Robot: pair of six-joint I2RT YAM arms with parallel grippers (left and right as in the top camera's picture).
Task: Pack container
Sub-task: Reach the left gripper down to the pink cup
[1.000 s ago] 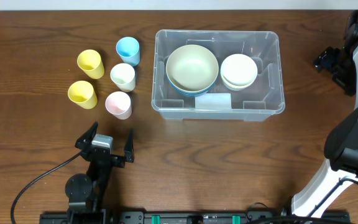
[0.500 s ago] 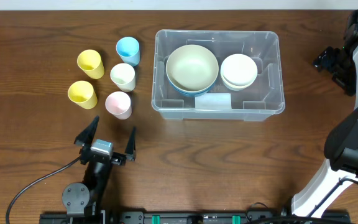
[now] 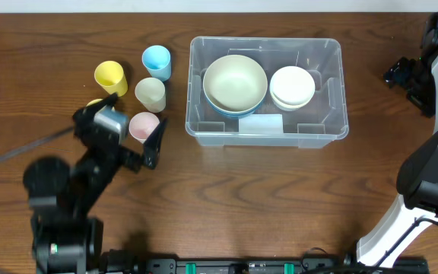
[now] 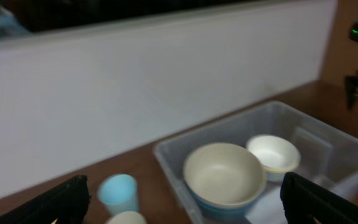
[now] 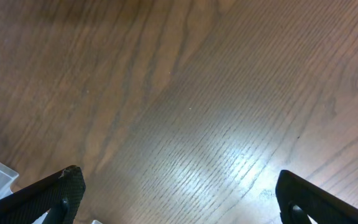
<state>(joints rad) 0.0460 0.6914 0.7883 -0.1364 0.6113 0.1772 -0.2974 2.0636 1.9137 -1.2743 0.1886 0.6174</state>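
Your left gripper (image 3: 137,114) hangs open and empty by the pink cup (image 3: 144,126). Lower the fingers squarely around it, clear of the cream cup (image 3: 150,93), then carry it to the container (image 3: 265,40).

You see: clear container (image 3: 344,91), white label (image 3: 261,124); cream bowl (image 3: 235,82), blue beneath; white bowl (image 3: 292,85); blue cup (image 3: 157,60), yellow cup (image 3: 109,75), cream cup (image 3: 150,93), pink cup (image 3: 143,125); dark brown wood-grain table (image 3: 280,198).
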